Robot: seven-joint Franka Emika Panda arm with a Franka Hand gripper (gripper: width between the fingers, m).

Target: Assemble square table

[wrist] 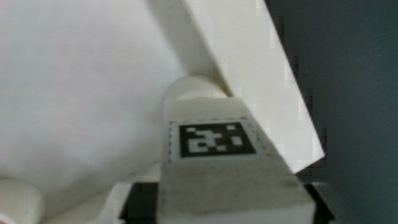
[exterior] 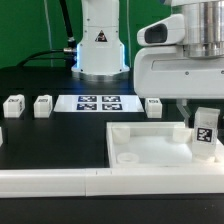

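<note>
**A:** One leg block (exterior: 205,133) is locked in the gripper (exterior: 205,122), fingers (wrist: 143,205) pinched on both its sides, tag facing out!

**B:** Upright, too. The wrist view has its tip down by the raised rim (wrist: 240,60) of the square slab (exterior: 150,150). Touching or not, I cannot tell.

**A:** That's the slab's end at the exterior view's right.

**B:** Further out, another leg (exterior: 153,105) stands just behind the slab, with the marker board (exterior: 100,102) beside it. Two more legs (exterior: 43,104) (exterior: 14,105) sit well off at the exterior view's left.

**A:** And the white border wall (exterior: 60,180) runs along the front.
</note>
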